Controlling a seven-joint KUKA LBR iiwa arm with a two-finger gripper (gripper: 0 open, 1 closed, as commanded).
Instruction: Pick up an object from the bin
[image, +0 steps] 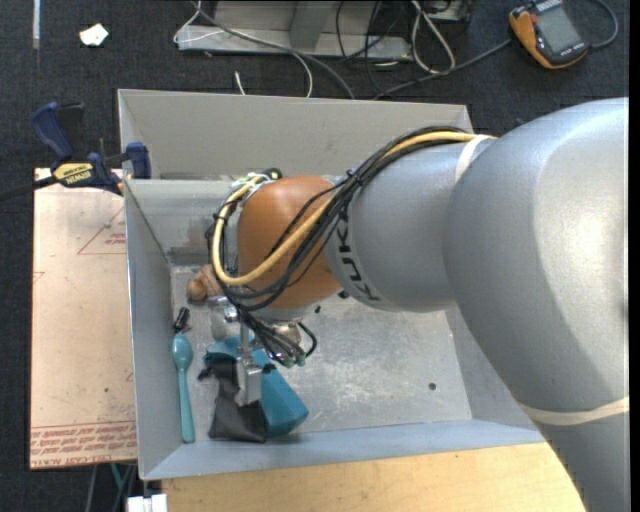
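My gripper (250, 378) hangs below the orange cover at the bin's front left, low over a small cluster of things. A teal blue block-like thing (284, 405) lies right under and beside it, partly hidden by the gripper. A black crumpled piece (235, 422) lies against the block's left side, close to the front wall. A teal plastic spoon (183, 385) lies lengthwise along the left wall, bowl end toward the back, a little left of the gripper.
A brown rounded thing (198, 287) sits by the left wall behind the gripper, half covered by the arm. A small black piece (181, 320) lies just above the spoon. The arm covers much of the bin's back and middle.
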